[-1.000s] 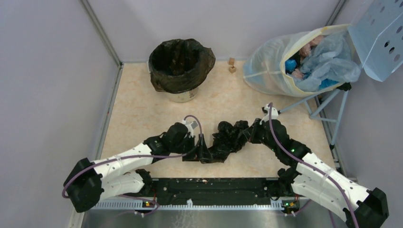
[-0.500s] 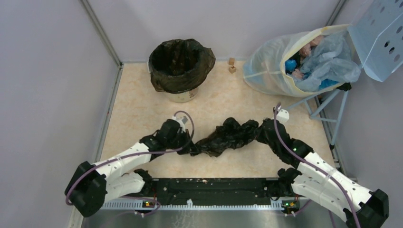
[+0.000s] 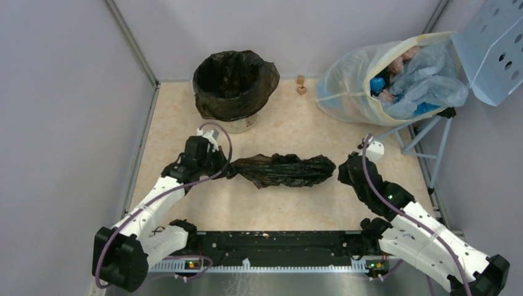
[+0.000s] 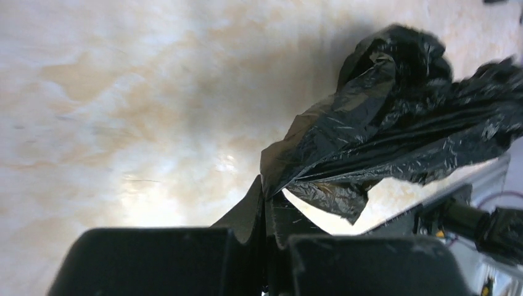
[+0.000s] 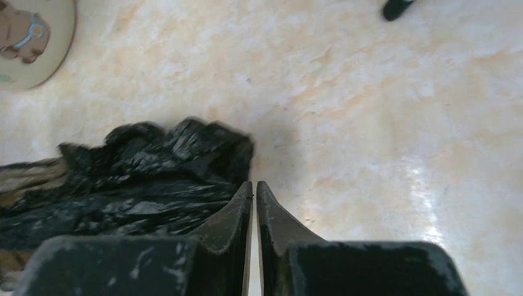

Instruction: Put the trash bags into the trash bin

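A crumpled black trash bag [image 3: 284, 171] lies stretched left to right across the floor. My left gripper [image 3: 229, 172] is shut on its left end, and the left wrist view shows the film [image 4: 395, 117] pinched at the tips of that gripper [image 4: 266, 188]. My right gripper [image 3: 340, 172] sits just off the bag's right end. In the right wrist view the right gripper [image 5: 254, 184] has its jaws a thin slit apart with nothing between them. The bag [image 5: 135, 179] lies beside its left finger. The trash bin [image 3: 234, 83], cream with a black liner, stands behind the left gripper.
A big translucent sack [image 3: 370, 92] full of rubbish leans at the back right under a perforated light-blue panel [image 3: 493, 43]. Its metal stand legs [image 3: 419, 132] reach down near my right arm. Two small wooden blocks [image 3: 301, 84] lie by the back wall. Walls close in on both sides.
My left gripper closed on the bag's left end and drew it left toward the bin, pulling the bag out long. My right gripper moved right, parted slightly and let the bag go.
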